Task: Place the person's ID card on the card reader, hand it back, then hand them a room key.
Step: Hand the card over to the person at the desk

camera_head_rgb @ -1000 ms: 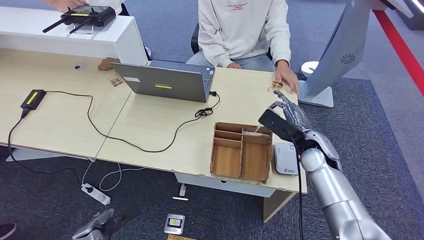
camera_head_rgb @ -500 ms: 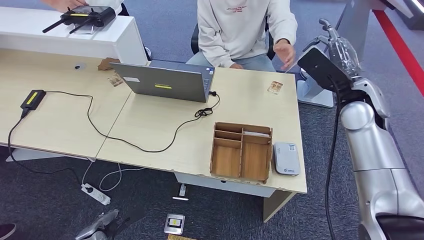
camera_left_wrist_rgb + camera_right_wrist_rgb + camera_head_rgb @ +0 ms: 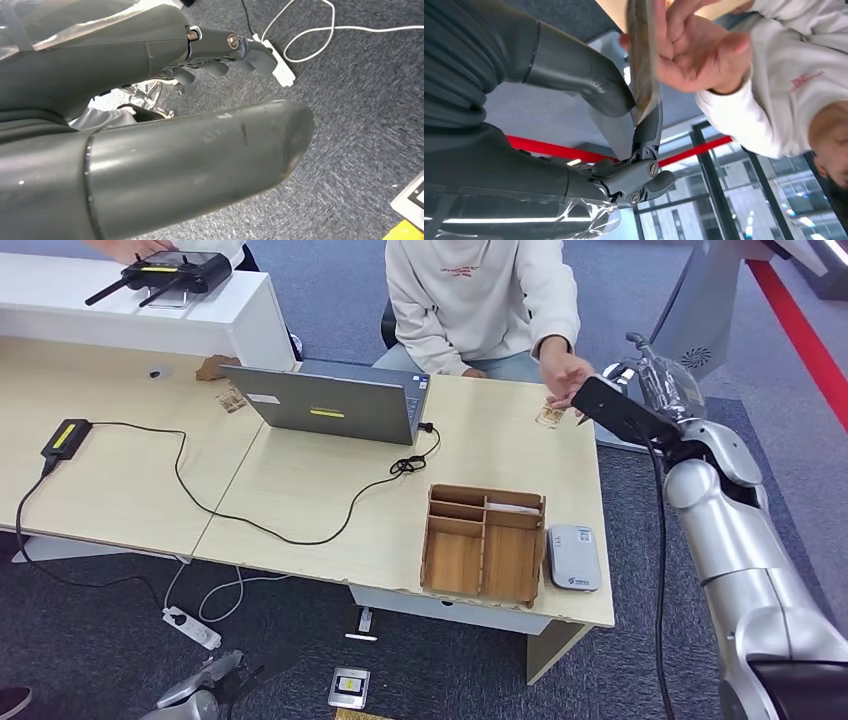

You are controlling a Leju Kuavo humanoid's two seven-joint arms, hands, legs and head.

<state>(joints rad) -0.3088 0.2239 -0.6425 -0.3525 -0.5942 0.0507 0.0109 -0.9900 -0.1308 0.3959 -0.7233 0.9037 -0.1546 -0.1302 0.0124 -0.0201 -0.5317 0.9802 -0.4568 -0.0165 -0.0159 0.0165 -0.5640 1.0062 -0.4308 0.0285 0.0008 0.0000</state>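
Note:
My right hand is raised past the table's far right corner. In the right wrist view it pinches a thin tan card between thumb and a finger, seen edge-on. The seated person's hand reaches to it, and their fingers lie on the card's other side. Another small card lies on the table just below that hand. The white card reader sits at the table's near right edge. My left hand hangs low over the carpet, its fingers loosely apart, holding nothing.
A wooden compartment box stands beside the reader. A grey laptop sits mid-table with a black cable trailing to a small box. A white monitor stand rises behind my right hand. A power strip lies on the floor.
My right arm swung up from over the wooden box to the far right corner, then dipped toward the person. Their hand left the card on the table and met the card I hold.

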